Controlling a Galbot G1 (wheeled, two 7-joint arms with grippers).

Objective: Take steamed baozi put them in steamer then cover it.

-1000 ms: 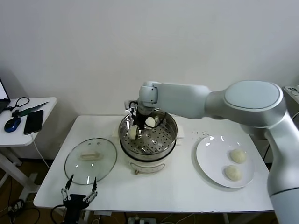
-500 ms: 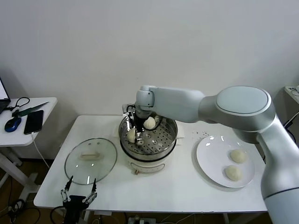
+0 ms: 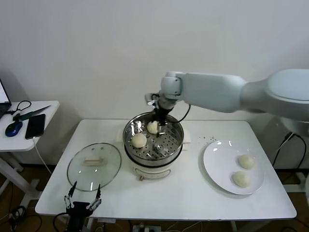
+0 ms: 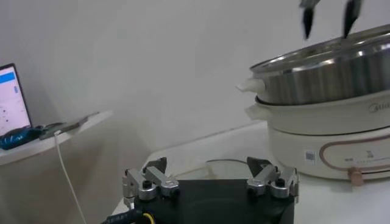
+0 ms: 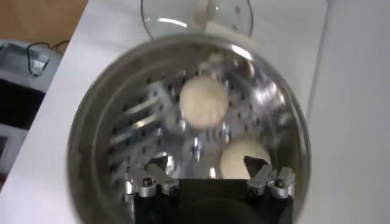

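Note:
The steamer (image 3: 166, 147) stands mid-table with two baozi on its perforated tray, one at the left (image 3: 139, 140) and one at the back (image 3: 153, 127). Two more baozi (image 3: 246, 161) (image 3: 240, 179) lie on the white plate (image 3: 215, 162) at the right. My right gripper (image 3: 160, 119) hovers over the steamer's back rim, open and empty; in the right wrist view (image 5: 207, 165) both baozi (image 5: 204, 100) (image 5: 241, 157) lie below it. The glass cover (image 3: 93, 166) lies flat on the table left of the steamer. My left gripper (image 3: 82, 199) is parked open at the table's front left edge.
A side table (image 3: 46, 108) at the far left holds a phone (image 3: 35, 126) and a mouse (image 3: 13, 128). In the left wrist view the steamer (image 4: 323, 67) sits on its white base (image 4: 329, 137), with the right gripper's fingertips (image 4: 308, 18) above it.
My right gripper let go of the baozi at the left of the tray, then rose and moved right toward the steamer's back rim. The left arm has not moved.

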